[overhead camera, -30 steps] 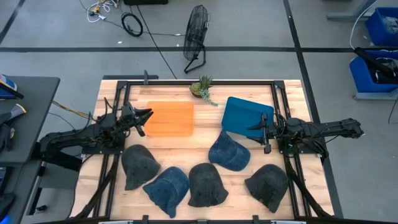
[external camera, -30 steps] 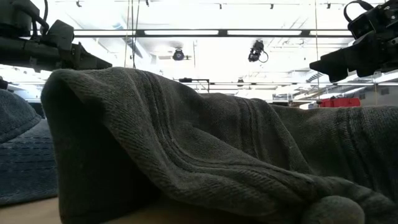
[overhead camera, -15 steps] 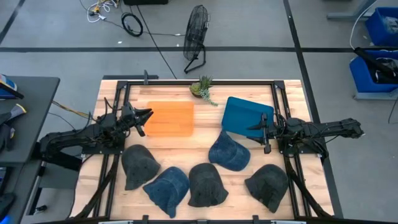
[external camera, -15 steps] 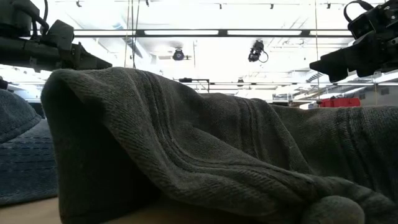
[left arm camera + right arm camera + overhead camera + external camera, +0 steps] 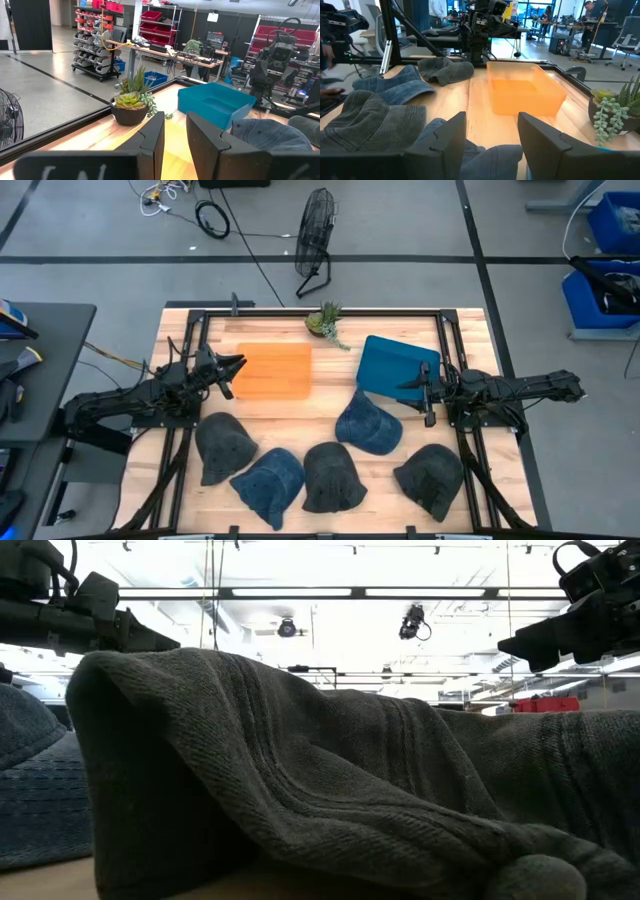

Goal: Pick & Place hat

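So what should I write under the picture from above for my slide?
Five hats lie along the table's front, orange bin and blue bin behind, left tool and right tool waiting.

orange bin | blue bin | grey hats, seemingly ribbed | denim-blue hats
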Tool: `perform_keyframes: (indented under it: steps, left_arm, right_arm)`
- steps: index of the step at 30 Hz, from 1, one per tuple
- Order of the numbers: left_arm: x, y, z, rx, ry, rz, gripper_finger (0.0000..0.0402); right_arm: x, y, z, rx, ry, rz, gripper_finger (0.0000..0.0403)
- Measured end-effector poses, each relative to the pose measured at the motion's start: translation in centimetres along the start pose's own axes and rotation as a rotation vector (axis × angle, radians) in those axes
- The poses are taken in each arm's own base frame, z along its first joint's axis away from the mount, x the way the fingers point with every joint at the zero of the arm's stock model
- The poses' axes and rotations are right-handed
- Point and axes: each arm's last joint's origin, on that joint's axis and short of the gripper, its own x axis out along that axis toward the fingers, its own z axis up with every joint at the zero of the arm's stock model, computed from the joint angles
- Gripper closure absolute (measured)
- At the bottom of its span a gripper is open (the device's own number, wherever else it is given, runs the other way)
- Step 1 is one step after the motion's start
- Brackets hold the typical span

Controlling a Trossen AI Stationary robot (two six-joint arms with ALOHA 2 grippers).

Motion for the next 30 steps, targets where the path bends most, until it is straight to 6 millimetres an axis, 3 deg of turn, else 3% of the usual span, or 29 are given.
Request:
perform_keyframes:
  steps: [30]
  left_arm:
    - [0.0, -0.02, 0.13, -0.004, -0.013, -0.002, 0.0319]
  right_arm:
    - [0.0, 0.0, 0.0, 0.0, 0.0, 0.0, 0.0218]
